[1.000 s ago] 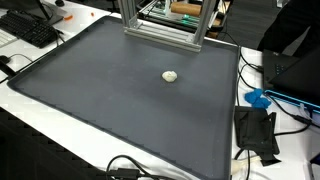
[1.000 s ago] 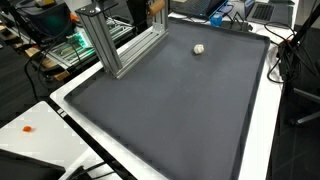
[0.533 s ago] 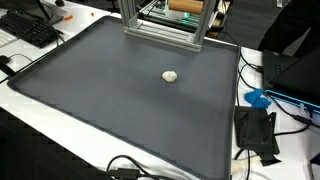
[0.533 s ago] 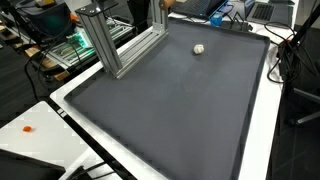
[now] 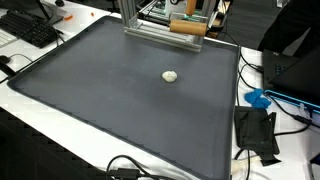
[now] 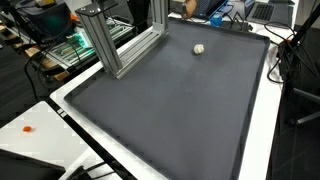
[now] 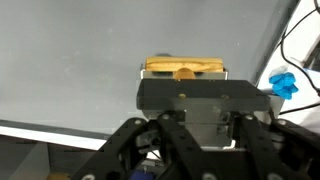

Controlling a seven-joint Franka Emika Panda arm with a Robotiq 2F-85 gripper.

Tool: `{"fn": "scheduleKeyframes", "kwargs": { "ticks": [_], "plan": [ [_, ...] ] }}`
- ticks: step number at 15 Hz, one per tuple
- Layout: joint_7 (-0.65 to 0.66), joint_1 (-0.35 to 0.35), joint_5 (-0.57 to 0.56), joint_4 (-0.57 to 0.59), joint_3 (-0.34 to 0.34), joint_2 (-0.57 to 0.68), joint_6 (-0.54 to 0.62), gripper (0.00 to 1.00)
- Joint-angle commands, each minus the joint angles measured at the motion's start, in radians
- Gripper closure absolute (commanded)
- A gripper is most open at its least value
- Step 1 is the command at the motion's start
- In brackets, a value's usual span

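Closest to the wrist camera, the black Robotiq gripper point(image 7: 195, 100) fills the lower part of the view, with its linkages drawn in toward the middle. The fingertips are hidden behind its own dark body. From how the linkages sit, it seems to be holding the tan wooden roller by its handle, though the contact itself is out of sight.

The roller sits straight ahead of the fingers, right at their tips and not off to either side. Its long axis runs crosswise to the gripper, left to right in the wrist view, with the rounded end of its handle showing near its middle. Past it lies the dark grey mat point(image 7: 80, 50), and a crumpled blue object point(image 7: 282, 84) sits at the right edge, off the mat.

In an exterior view, the mat point(image 5: 90, 90) covers most of the table, and a small pale round ball point(image 5: 170, 75) lies alone on it, well apart from the roller. Further back, the silver aluminium frame point(image 5: 160, 30) stands at the mat's far edge. The roller point(image 5: 187, 27) shows in front of the frame's crossbar, above the table's far side. A black keyboard point(image 5: 30, 30) lies beyond the mat's corner.
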Motion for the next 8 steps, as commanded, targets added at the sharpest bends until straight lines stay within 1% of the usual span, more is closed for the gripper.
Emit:
{"fn": "scheduleKeyframes", "kwargs": {
  "ticks": [1,4,8],
  "plan": [
    [0.050,-0.015,-0.071,0.026,0.019,0.096,0.106,0.78],
    [0.104,-0.019,-0.125,0.040,0.016,0.178,0.171,0.78],
    [0.196,-0.021,-0.184,0.077,0.003,0.276,0.204,0.78]
  ]
}}
